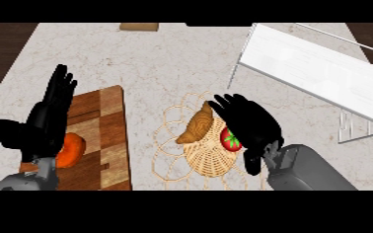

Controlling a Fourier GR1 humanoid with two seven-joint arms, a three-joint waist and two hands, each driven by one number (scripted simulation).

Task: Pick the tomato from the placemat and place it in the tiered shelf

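The red tomato (229, 140) with a green stem lies on the woven wicker placemat (207, 165) near the counter's front middle. My right hand (251, 126) hovers over the tomato's right side, covering part of it; its fingers stretch up-left and look relaxed, and the thumb points down past the mat's edge. I cannot tell whether the hand touches the tomato. The white tiered shelf (313, 64) stands at the back right. My left hand (40, 128) rests open at the left edge, fingers up.
A brown croissant (195, 126) lies on the placemat just left of the tomato. A wooden cutting board (102, 128) at the left carries an orange fruit (71, 149), half hidden by my left hand. A tan object (138, 27) sits at the far edge.
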